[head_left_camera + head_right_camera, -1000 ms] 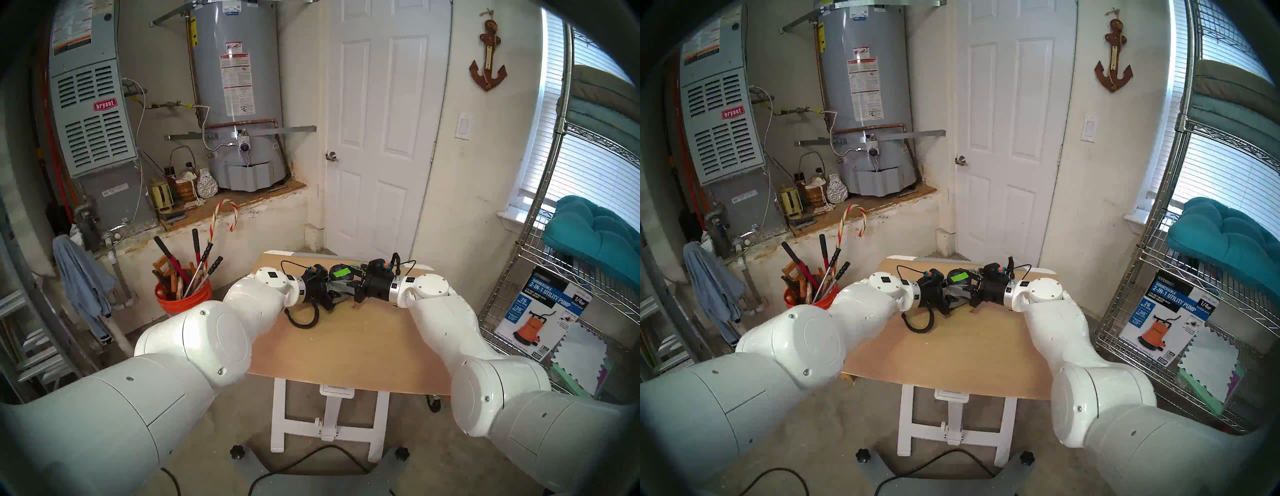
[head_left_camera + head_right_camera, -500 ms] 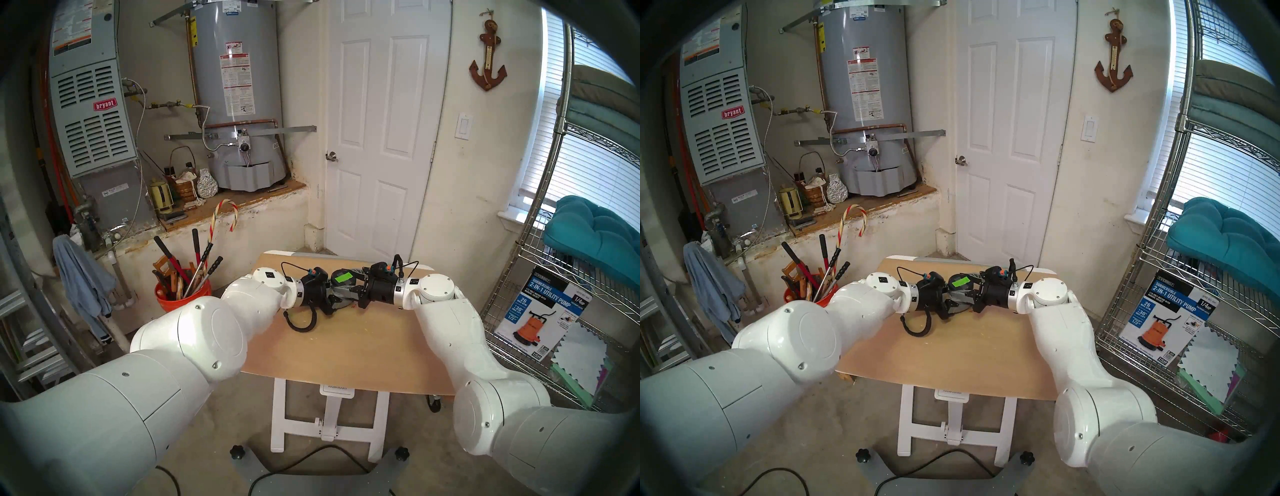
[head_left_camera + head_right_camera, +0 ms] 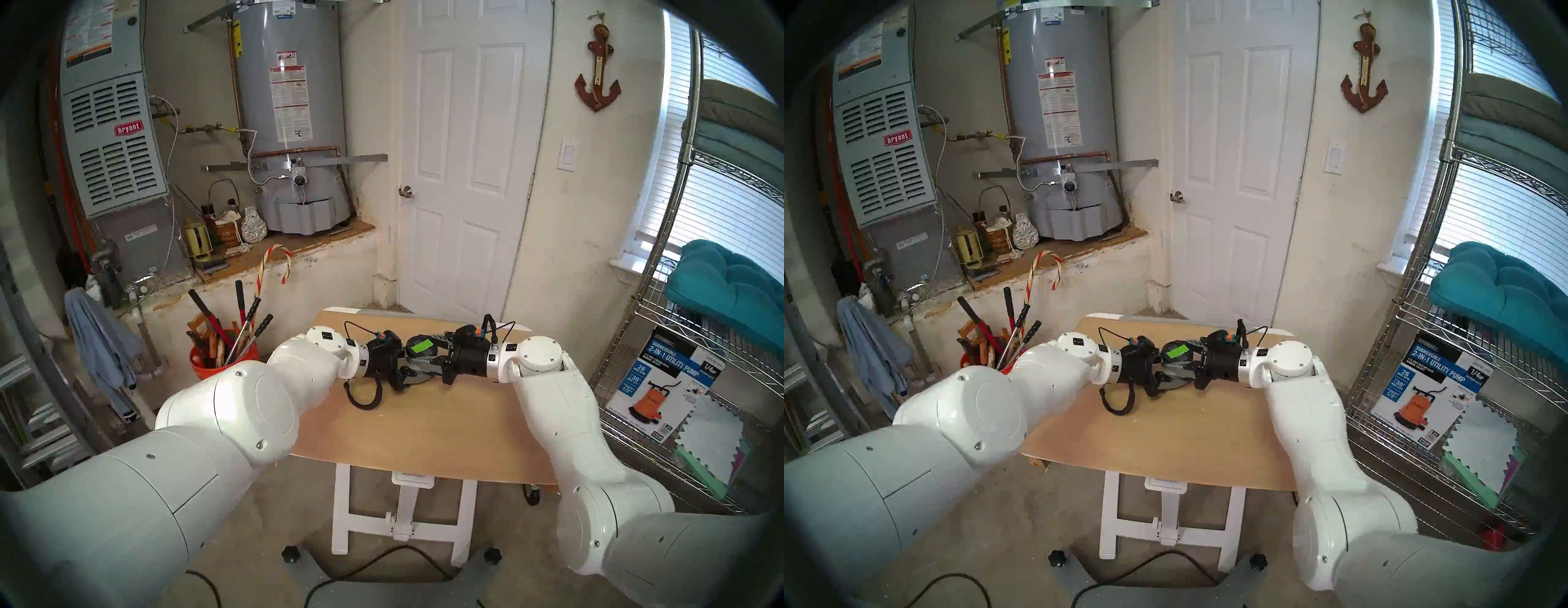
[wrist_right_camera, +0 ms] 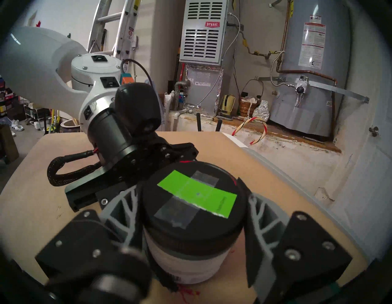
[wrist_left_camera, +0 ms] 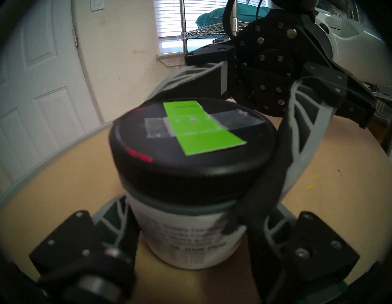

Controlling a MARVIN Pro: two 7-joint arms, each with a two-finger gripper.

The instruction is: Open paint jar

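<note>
The paint jar (image 5: 186, 231) stands upright on the wooden table (image 3: 424, 429), toward its far side, between the two wrists. It is squat, with a white printed label and a black lid (image 5: 191, 148) that carries a bright green strip (image 4: 197, 196) taped across the top. The lid is on and sits level; no gap shows under its rim. The jar looks rigid and, if full, fairly heavy for its size — the smooth label could slip under a twist, so the body wants a firm squeeze low down, while the lid is best taken across its edge, where its rim gives some purchase.

The left gripper (image 5: 186, 225) is closed on the jar's body well below the lid, its fingers (image 5: 114, 220) pressed against the label on either side. The right gripper (image 4: 193, 214) reaches in from the opposite side and pinches the lid, one finger against each side of its rim. Both wrists come in nearly level, tilted slightly down — body braced, lid gripped, which reads as the unscrewing step.
</note>
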